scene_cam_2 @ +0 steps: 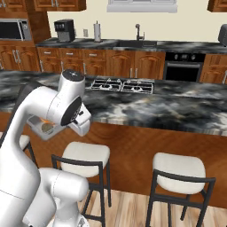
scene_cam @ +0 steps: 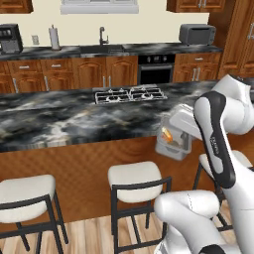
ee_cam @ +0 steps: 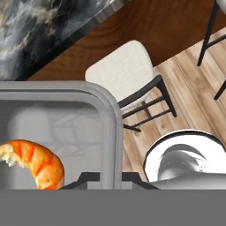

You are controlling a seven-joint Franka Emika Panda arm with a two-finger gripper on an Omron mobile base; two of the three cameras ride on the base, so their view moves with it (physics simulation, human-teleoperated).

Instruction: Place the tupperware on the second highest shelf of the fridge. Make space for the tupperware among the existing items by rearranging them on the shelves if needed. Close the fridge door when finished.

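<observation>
Tupperware (ee_cam: 66,132) sits closest in hand view, lower left of frame, clear box w/ orange food (ee_cam: 37,163) at its bottom left; gripper (ee_cam: 106,178) clenched on its rim at bottom centre. Left base view: box (scene_cam: 172,138) held in the air at centre right, beside the marble surface (scene_cam: 74,116) edge, tilted, above a stool (scene_cam: 135,181). Right base view: box (scene_cam_2: 44,126) at mid left, partly behind arm. Wood floor (ee_cam: 190,92) at right in hand view.

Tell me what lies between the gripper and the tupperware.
Nothing. In the hand view the gripper is shut on the tupperware's grey rim, one tip on either side of it. The left base view shows the tupperware held in the air beside the counter's edge.
</observation>
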